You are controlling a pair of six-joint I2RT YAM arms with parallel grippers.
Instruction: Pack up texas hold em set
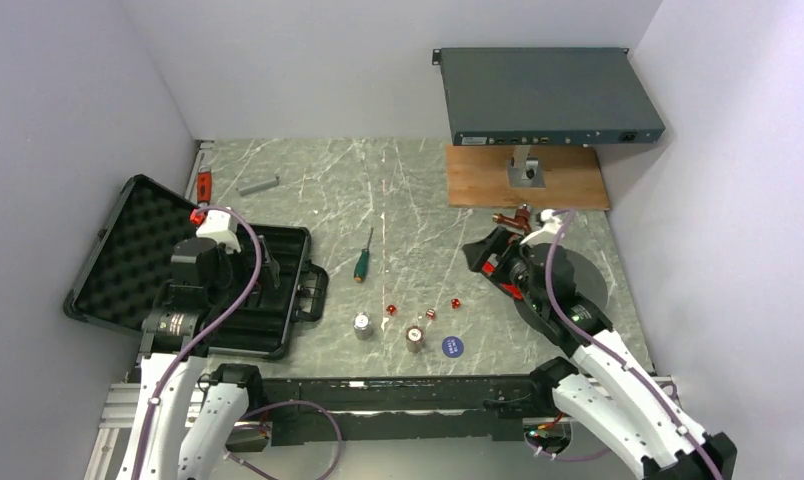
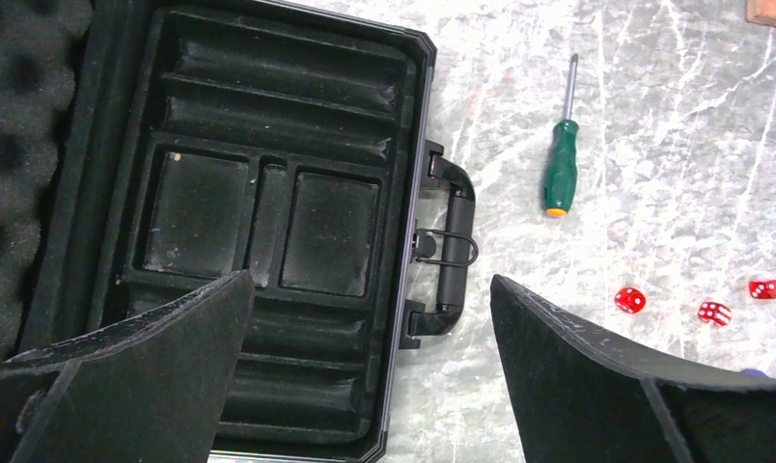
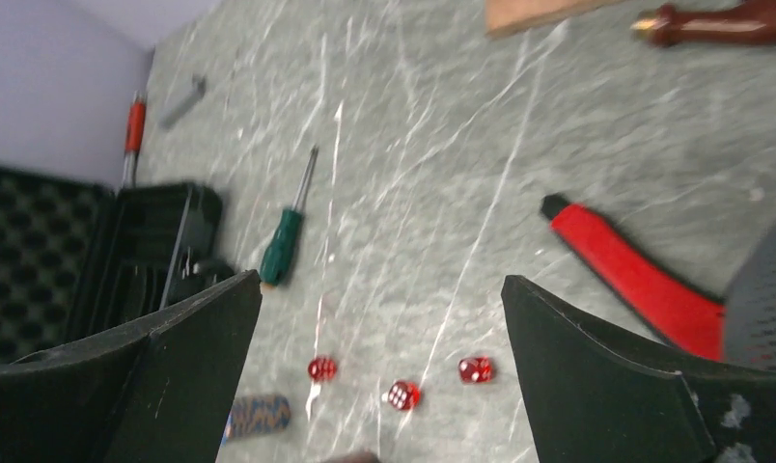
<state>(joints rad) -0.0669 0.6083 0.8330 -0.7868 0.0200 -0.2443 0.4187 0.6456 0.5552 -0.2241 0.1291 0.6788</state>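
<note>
The case (image 2: 259, 203) sits open, so with left gripper (image 2: 372, 289) and right gripper (image 3: 381, 285) both spread, we must straddle one die (image 3: 402, 394) squarely.

No wording can be read anywhere in view. The flat blue round button (image 1: 453, 345) carries white print, too small to make out.

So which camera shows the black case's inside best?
Left wrist: it looks straight into the briefcase, tray slots sharp. Top external shows it small and partly hidden by the left arm; right wrist catches only a blurred corner.
</note>
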